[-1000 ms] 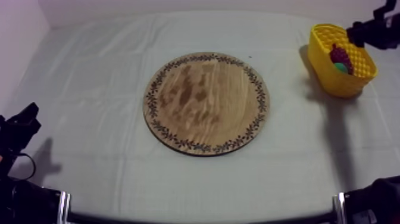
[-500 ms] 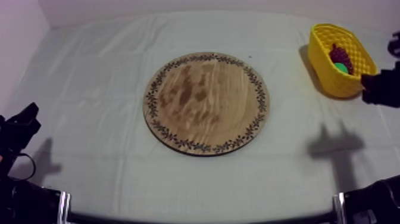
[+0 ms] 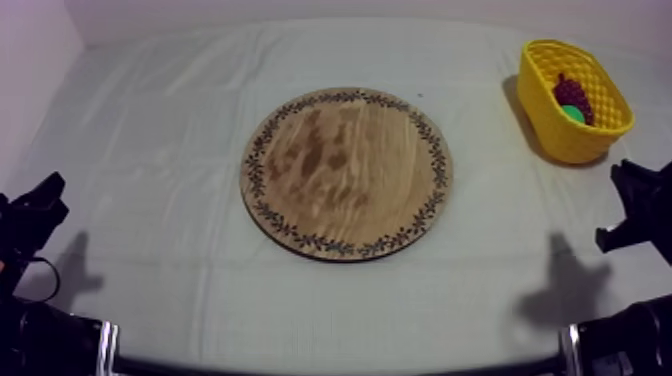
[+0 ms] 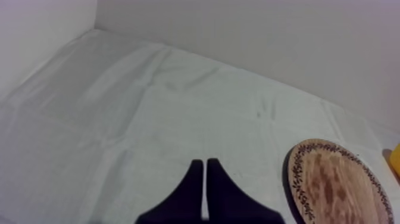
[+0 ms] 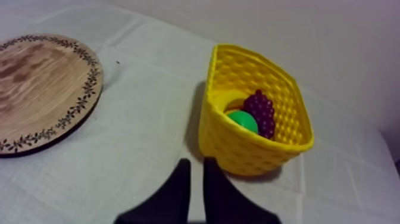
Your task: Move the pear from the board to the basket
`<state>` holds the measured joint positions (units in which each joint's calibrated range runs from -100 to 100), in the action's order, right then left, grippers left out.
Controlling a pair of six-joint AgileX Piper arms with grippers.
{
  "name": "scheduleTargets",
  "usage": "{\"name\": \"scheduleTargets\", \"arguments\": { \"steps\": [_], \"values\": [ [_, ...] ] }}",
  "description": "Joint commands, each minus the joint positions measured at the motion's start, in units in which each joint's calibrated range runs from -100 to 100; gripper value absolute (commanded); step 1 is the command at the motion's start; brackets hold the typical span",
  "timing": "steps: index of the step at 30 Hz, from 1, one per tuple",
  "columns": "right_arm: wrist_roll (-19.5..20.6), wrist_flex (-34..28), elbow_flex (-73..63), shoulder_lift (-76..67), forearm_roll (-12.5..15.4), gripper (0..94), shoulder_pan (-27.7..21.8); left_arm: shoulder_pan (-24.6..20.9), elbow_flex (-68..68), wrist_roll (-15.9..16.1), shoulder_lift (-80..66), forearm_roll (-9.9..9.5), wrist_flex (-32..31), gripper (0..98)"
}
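My right gripper [image 5: 197, 164] has its two black fingers slightly apart with a narrow gap between their tips, pinching nothing, and it hangs over the grey-white cloth [image 5: 143, 131]. Just ahead of its tips, slightly to the right and apart from them, stands the yellow basket [image 5: 238, 149] with its near wall facing the fingers. Past that wall the pear [image 5: 243, 121] lies low inside the basket as a green shape. It touches the bunch of grapes [image 5: 260, 110], which lies against its far right side. Something orange-yellow shows behind the pear, too hidden to name. Farther out, ahead and to the left of this gripper, the round wooden board [image 5: 41, 77] lies flat on the cloth, its face bare and well apart from the basket. My left gripper [image 4: 204, 164] has its fingers closed against each other with nothing between them, over open cloth. The board's patterned rim lies ahead of it and to its right.
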<state>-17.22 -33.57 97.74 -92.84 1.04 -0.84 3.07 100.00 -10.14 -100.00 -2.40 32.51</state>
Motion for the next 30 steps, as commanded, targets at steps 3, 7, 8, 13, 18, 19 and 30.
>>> {"name": "scheduleTargets", "arguments": {
  "steps": [3, 7, 8, 13, 18, 19, 30],
  "values": [
    [0.3, 0.3, 1.4, -2.3, 1.7, 1.0, 0.4, 0.0, 0.0, 0.0, 0.0, -0.02, 0.0, 0.1],
    [1.8, -1.8, 1.7, -2.7, 2.2, 2.6, 0.9, 0.0, 0.0, 0.0, 0.0, -0.02, 0.0, 0.1],
    [2.1, -2.0, 1.7, -2.7, 2.2, 2.8, 1.0, 0.0, 0.0, 0.0, 0.0, -0.02, 0.0, 0.1],
    [4.3, -2.8, 1.8, -2.8, 1.0, 10.8, 1.2, 0.0, 0.0, 0.0, 0.0, -0.02, 0.0, 0.1],
    [4.8, -2.9, 1.8, -2.8, 0.7, 4.0, 1.2, 0.0, 0.0, 0.0, 0.0, -0.02, 0.0, 0.1],
    [4.9, -2.9, 1.8, -2.8, 0.7, 2.9, 1.2, 0.0, 0.0, 0.0, 0.0, -0.02, 0.0, 0.1],
    [5.0, -3.0, 1.8, -2.8, 0.7, 0.6, 1.2, 0.0, 0.0, 0.0, 0.0, -0.02, 0.0, 0.1]
  ]
}}
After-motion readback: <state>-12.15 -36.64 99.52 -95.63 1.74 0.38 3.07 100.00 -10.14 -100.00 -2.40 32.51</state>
